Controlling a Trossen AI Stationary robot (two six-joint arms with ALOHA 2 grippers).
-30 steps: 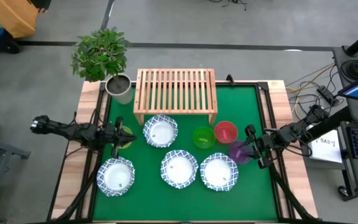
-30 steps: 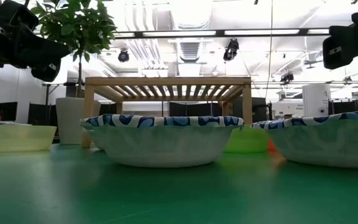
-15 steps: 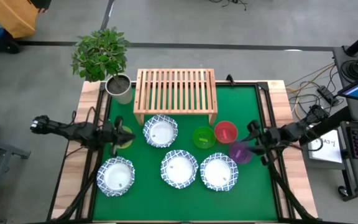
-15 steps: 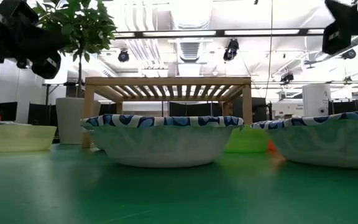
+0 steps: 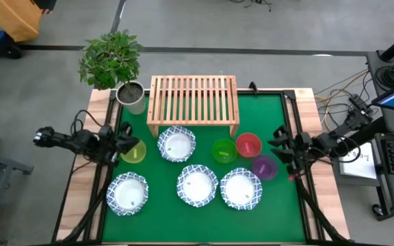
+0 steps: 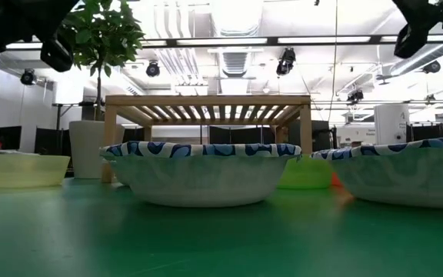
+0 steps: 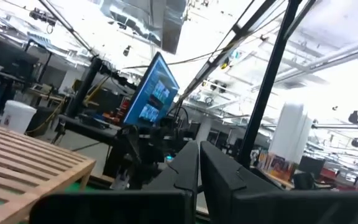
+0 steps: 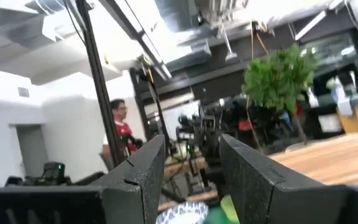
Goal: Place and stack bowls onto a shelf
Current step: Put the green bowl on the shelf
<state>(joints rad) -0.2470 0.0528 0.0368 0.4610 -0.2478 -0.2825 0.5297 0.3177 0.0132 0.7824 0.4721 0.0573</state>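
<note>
Shelf [image 5: 193, 100] stands at the far edge of the worktop [image 5: 204, 212], slatted top bare; no bowl on it yet, so the task reads as barely started, at the approach-to-first-pick step. Four patterned bowls on the green mat: one [image 5: 176, 144] just in front of the shelf's left leg, one [image 5: 128, 193] near the front-left corner, one [image 5: 197, 186] at front centre, one [image 5: 241, 189] front right. Small plain bowls: yellow bowl [image 5: 134, 152] toward the left edge, green bowl [image 5: 224, 151] and red bowl [image 5: 248, 145] side by side in front of the shelf's right end, purple bowl [image 5: 264, 166] toward the right edge. Left claw [image 5: 123, 138] hovers beside the yellow bowl, raised off the mat; in the left wrist view its fingers [image 7: 219, 171] meet, so clenched and holding nothing. Right claw [image 5: 284, 146] hovers near the right edge just beside the purple bowl; right wrist view shows a clear gap between its fingers [image 8: 138, 168], so released and empty. Judgement: neither arm is lined up on a bowl. Next move calls for the left claw to spread, then a descent over a rim, pinch on the wall, lift and carry to the shelf top. Plant pot [image 5: 133, 96] at the far-left corner is near the left arm's carry path.
</note>
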